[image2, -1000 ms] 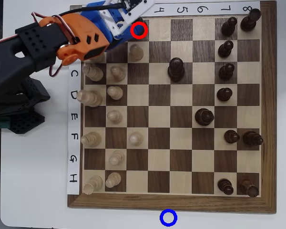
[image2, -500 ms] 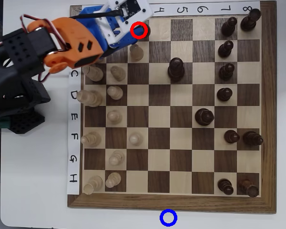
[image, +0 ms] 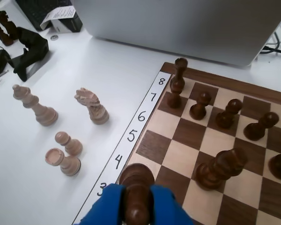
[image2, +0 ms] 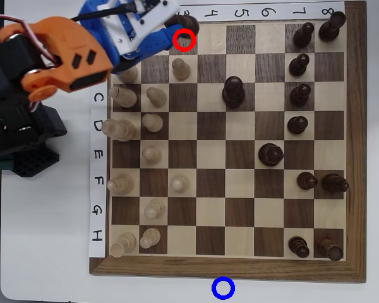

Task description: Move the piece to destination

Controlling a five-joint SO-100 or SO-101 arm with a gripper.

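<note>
White table (image2: 44, 252), chessboard (image2: 227, 268) on it | gripper (image: 136, 211) clenched on the piece (image: 136, 190), blue fingers (image: 105, 206) either side, at board's far-left corner by red ring (image2: 184, 40) | destination (image2: 223, 288) off near edge, well apart

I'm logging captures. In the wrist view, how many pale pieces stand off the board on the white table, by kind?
Pawn: 1
Rook: 1
Knight: 1
Tall piece: 1
Total: 4
</note>
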